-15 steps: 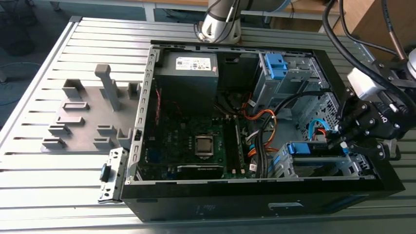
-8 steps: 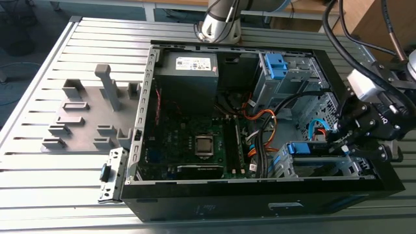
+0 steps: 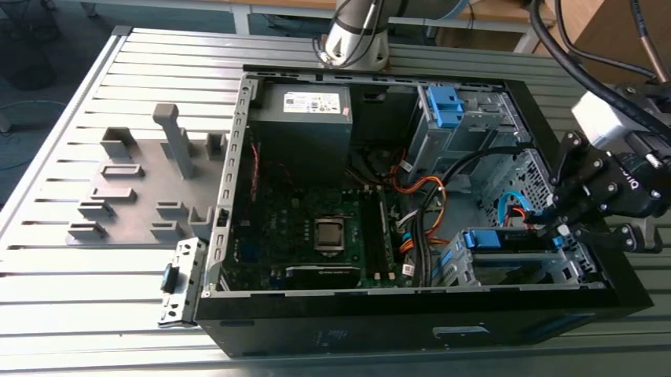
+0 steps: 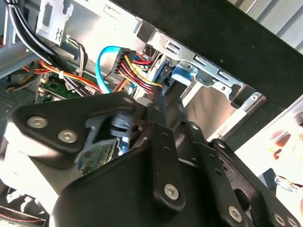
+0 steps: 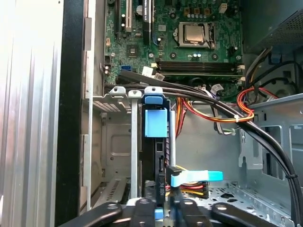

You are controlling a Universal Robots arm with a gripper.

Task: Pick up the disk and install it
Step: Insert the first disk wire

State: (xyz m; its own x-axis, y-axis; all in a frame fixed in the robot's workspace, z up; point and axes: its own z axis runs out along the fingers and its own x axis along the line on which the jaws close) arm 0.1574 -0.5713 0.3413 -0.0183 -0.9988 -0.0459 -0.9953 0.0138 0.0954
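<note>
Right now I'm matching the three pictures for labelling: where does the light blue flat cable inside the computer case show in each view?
Exterior view: the light blue cable curves inside the case, toward the exterior view's right.
Second wrist view: it forms an open loop.
First wrist view: a flat strip leaving a black plug.
Shared landmark: the red, orange and yellow wires near it.
</note>
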